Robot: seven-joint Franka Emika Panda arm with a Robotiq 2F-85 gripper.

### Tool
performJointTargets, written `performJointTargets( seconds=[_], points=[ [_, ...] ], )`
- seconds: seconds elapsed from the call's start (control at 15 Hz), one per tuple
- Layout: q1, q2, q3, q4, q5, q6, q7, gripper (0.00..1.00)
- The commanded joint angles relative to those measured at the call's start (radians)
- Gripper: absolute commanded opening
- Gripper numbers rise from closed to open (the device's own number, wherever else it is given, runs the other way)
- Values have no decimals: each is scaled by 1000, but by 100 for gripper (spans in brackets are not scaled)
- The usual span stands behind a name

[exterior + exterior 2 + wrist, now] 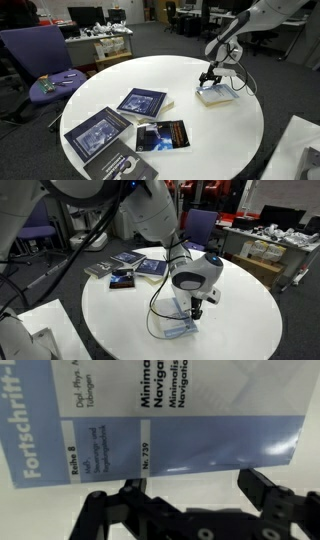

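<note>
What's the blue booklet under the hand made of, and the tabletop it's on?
Blue booklet: paper or thin card, cover seemingly smooth and glossy; printed lettering and a thin flat edge suggest it. Tabletop: probably white laminate or painted board, low sheen, uniform with no grain; its core is hidden. The hand stands open above the booklet.

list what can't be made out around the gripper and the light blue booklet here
Title of the booklet, wrist view: cut off by the top edge, and the small print is blurred.
Whether the open gripper touches the booklet, both exterior views: too small to tell.
Covers of the dark books, exterior view: too small and blurred to read.
The grey book, exterior view: cut off by the lower edge.
</note>
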Motion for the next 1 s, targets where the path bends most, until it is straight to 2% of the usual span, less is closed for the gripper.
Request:
performJointTargets(
  seconds=[0.0, 0.33, 0.93],
  points=[
    [46, -23, -45, -3, -32, -25, 13, 100],
    [82, -34, -63, -14, -62, 2, 7, 100],
    [91, -46, -48, -30, -59, 23, -16, 100]
  ],
)
